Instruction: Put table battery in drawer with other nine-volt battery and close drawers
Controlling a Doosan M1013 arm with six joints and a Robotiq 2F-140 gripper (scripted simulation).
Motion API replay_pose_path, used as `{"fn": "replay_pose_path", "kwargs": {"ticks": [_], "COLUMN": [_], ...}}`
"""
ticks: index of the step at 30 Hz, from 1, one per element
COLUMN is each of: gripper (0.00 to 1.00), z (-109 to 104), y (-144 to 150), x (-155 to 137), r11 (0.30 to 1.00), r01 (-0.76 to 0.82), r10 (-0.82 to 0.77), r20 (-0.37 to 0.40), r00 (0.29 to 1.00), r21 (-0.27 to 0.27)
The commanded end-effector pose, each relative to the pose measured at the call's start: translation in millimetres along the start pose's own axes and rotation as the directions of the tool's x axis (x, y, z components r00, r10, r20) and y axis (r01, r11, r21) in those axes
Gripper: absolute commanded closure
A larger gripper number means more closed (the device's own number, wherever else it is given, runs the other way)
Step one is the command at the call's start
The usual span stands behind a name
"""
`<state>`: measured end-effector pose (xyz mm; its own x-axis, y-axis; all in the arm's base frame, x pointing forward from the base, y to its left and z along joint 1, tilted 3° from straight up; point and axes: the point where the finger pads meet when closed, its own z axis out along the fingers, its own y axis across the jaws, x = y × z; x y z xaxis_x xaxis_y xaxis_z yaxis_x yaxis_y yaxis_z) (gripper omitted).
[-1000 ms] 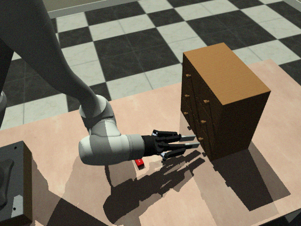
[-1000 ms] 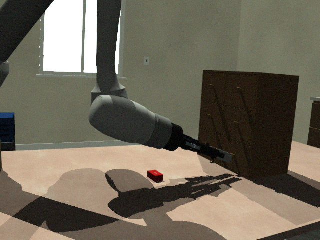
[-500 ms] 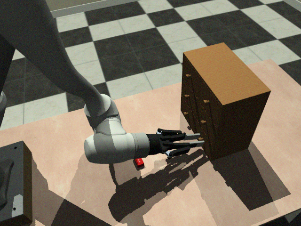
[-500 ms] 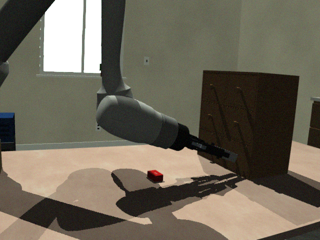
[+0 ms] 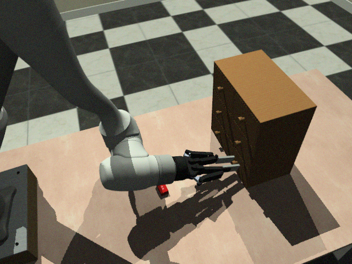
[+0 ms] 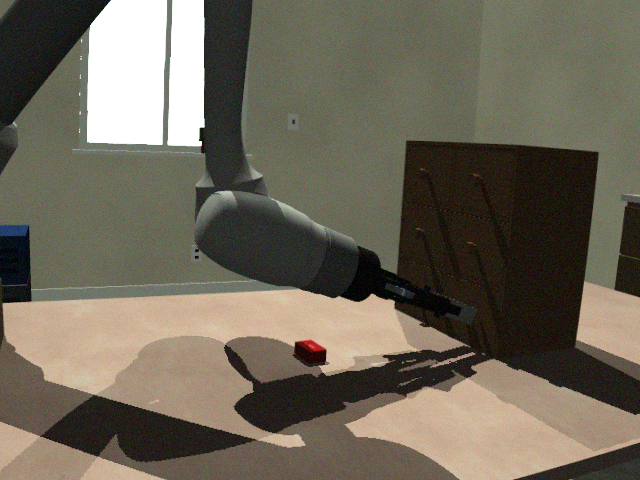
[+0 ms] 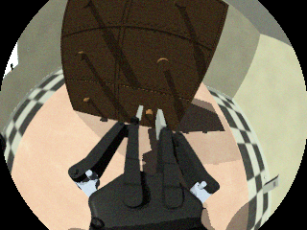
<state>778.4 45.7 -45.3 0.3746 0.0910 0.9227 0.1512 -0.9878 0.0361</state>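
Top view, going left to right: we see the small red block-shaped nine-volt battery (image 5: 163, 189) (image 6: 310, 351) lying on the pale pink table (image 5: 181, 125) (image 6: 170, 315) (image 7: 38, 168), partly hidden by our arm from above. Next comes our black two-fingered claw (image 5: 235, 163) (image 6: 467, 313) (image 7: 149, 113), its pale fingertips apart, nothing clamped between them, standing either side of the small light-brown knob (image 5: 234, 162) (image 7: 149, 111) low on the tall brown wooden chest (image 5: 280, 142) (image 6: 547, 248) (image 7: 144, 43). We see all its drawers closed.
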Motion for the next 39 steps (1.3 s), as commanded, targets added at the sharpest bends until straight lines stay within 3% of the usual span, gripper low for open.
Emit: {"fn": "replay_pose_path", "kwargs": {"ticks": [1,11,12,39], "gripper": [0.80,0.80,0.92,0.92], "z": [4.1,4.1,4.1,3.7], "y": [0.9,0.9,0.9,0.9], "x": [0.7,0.7,0.7,0.6], "r11": [1.000,1.000,1.000,1.000], "r01": [-0.004,-0.004,-0.004,-0.004], "r10": [0.004,0.004,0.004,0.004], "r20": [-0.001,-0.001,-0.001,-0.001], "r00": [1.000,1.000,1.000,1.000], "r21": [-0.003,-0.003,-0.003,-0.003]}}
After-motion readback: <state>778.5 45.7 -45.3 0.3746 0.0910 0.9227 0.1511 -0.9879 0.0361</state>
